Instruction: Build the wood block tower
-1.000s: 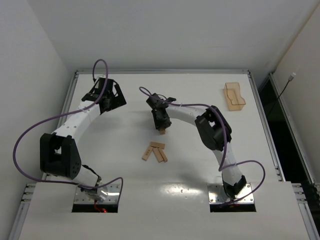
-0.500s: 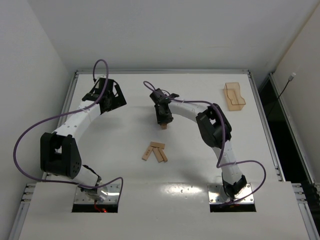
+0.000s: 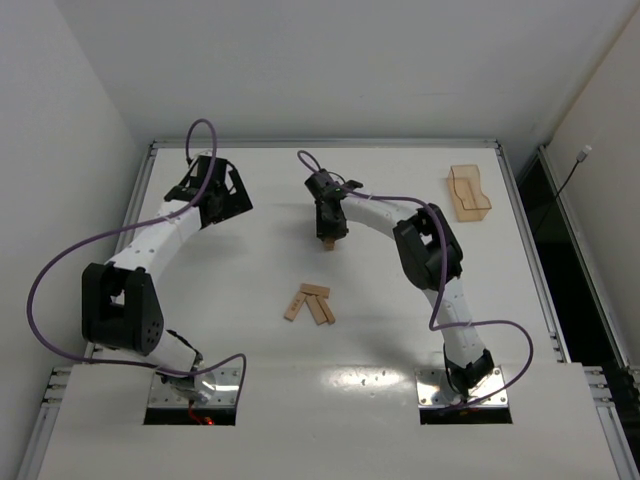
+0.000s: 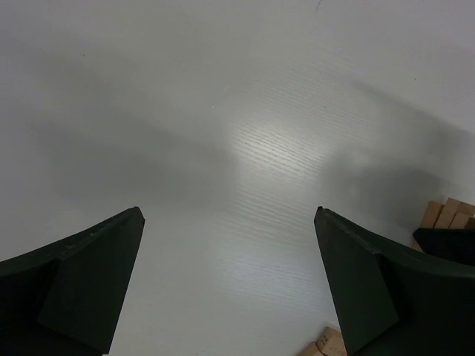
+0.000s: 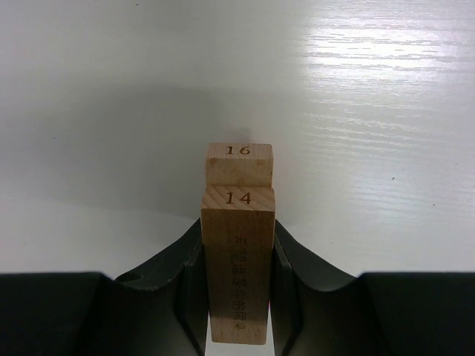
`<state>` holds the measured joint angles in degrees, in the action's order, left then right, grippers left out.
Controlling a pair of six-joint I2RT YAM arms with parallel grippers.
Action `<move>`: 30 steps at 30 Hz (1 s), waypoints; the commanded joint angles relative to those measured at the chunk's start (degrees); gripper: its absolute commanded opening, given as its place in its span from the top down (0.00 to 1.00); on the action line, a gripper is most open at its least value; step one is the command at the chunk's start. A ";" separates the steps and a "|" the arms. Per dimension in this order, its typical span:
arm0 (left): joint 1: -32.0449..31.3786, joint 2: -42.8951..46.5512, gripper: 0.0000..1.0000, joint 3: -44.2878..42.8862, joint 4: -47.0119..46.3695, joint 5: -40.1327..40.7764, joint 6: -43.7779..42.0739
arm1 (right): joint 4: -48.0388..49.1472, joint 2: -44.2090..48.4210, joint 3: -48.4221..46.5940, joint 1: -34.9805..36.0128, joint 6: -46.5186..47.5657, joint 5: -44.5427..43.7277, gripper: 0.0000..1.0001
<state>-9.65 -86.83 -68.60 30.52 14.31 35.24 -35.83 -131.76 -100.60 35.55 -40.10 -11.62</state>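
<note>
Pinching a wood block marked 14 in the right end effector, well left of the tray, with another marked 16 right against it. Holding the left end effector spread wide, farther left of the tray. Leaving loose blocks flat on the surface, left of the tray and nearer the bases.

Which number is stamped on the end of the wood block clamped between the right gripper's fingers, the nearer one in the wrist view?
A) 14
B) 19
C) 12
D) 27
A: in the right wrist view, the block pinched by the right gripper shows 14 on its end face, while a second block just beyond it reads 16.
</note>
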 commanded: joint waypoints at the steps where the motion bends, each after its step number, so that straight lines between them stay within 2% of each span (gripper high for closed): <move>1: 0.77 -0.54 0.00 -0.22 -0.99 -0.33 1.23 | 1.64 -2.36 -0.48 0.13 -3.41 0.28 1.00; 4: 0.77 -0.54 0.00 -0.22 -0.99 -0.33 1.23 | 1.64 -2.36 -0.48 0.13 -3.41 0.28 0.99; 5: 0.77 -0.54 0.00 -0.22 -0.99 -0.33 1.23 | 1.64 -2.36 -0.48 0.13 -3.41 0.80 0.89; 6: 0.77 -0.54 0.00 -0.22 -0.99 -0.33 1.23 | 1.64 -1.83 0.04 0.13 -3.41 0.81 0.84; 7: 0.77 -0.54 0.00 -0.22 -0.99 -0.33 1.23 | 1.64 -1.83 0.05 0.13 -3.41 1.33 0.67; 8: 0.77 -0.54 0.00 -0.22 -0.99 -0.33 1.23 | 1.64 -1.83 0.57 0.13 -2.80 1.33 0.59; 12: 0.77 -0.54 0.00 -0.22 -0.99 -0.33 1.23 | 2.78 -1.30 1.19 0.13 -1.74 2.56 0.42; 19: 1.29 -0.54 0.00 0.31 -0.99 -0.86 1.23 | 3.40 -0.77 2.25 0.13 0.19 3.09 0.38; 21: 1.30 -0.01 0.00 0.31 -0.99 -0.86 1.23 | 3.40 -0.25 2.77 0.13 0.98 3.09 0.33; 25: 1.30 -0.01 0.00 0.83 -0.99 -1.39 1.23 | 3.93 1.51 3.30 0.13 2.21 2.48 0.29; 30: 1.30 -0.01 0.00 0.83 -1.52 -1.91 1.23 | 4.46 3.53 3.83 0.13 4.85 1.77 0.28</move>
<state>-9.21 -87.33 -68.03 30.48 13.08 35.66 -30.50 -130.21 -97.95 35.92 -37.47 -8.71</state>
